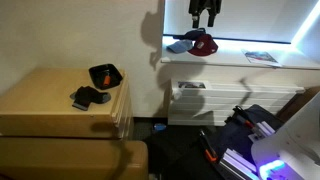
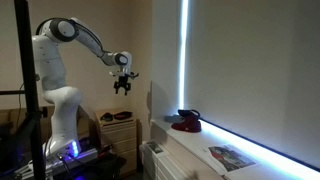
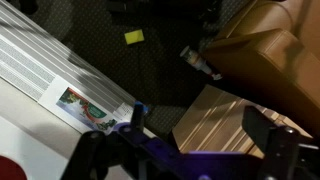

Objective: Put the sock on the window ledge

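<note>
Cap: the cap is a dark red lump. It lies on the window ledge, near the end by the wall.
Cap up close: in an exterior view there is a grey-blue bit touching it. I cannot tell if that bit is part of the cap. In an exterior view the cap looks red with a dark top, and a dim grey-blue bit shows behind it.
Gripper: the gripper hangs in the air away from the cap and does not touch it. Its two fingers are spread apart and hold nothing.
Arm: only one exterior view shows the whole white arm, bent over with the gripper at its end.
Wrist view: the fingers stand wide apart at the bottom of the picture, with nothing between them. A tiny red spot shows in the bottom corner, too small to tell what it is.
Magazine: a magazine lies flat on the ledge, well apart from the cap. An exterior view shows its picture page best.
Dresser: a wooden dresser stands beside the ledge wall. On it sit a black tray and a black thing.
Radiator: a white radiator hangs under the ledge.
Floor: only the wrist view shows a small yellow thing on the dark floor.
Light: a bright strip of light runs up beside the blind.
</note>
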